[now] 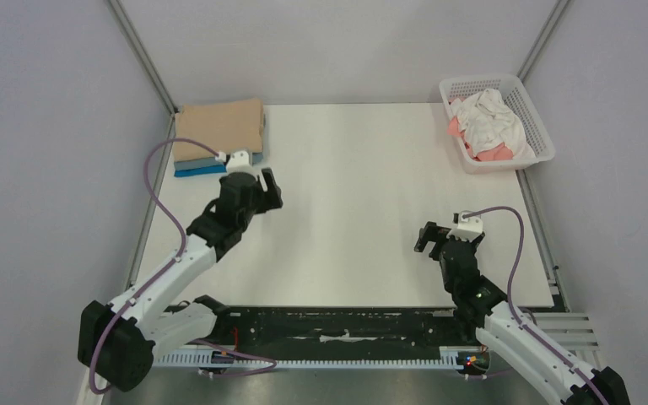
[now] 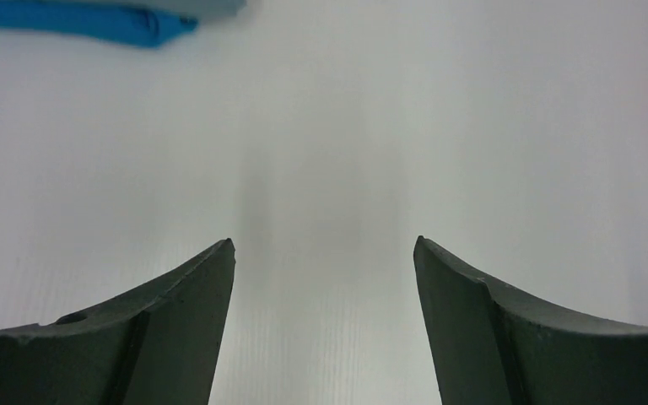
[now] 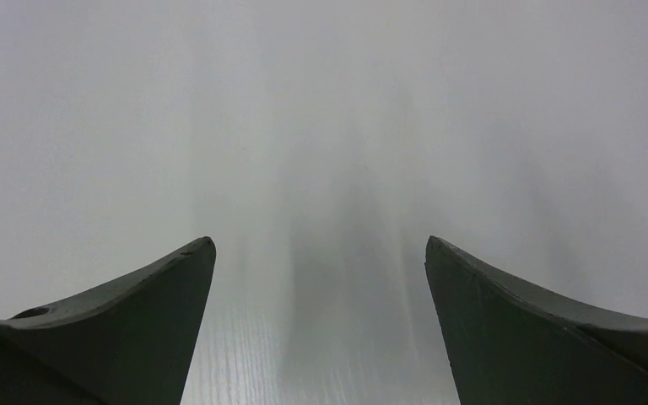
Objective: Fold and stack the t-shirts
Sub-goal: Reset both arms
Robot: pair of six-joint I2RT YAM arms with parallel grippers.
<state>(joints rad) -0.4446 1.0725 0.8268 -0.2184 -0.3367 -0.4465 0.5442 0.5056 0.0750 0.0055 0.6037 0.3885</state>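
Observation:
A folded stack sits at the table's far left corner: the tan-beige t-shirt on top, a grey-blue one under it and the bright blue one at the bottom. The bright blue edge also shows in the left wrist view. A white t-shirt and a coral-pink one lie crumpled in the white basket at the far right. My left gripper is open and empty, just right of the stack. My right gripper is open and empty over bare table near the front right.
The white table lies between grey walls with metal corner posts. A black rail with cables runs along the near edge between the arm bases. Both wrist views show only table surface between the fingers.

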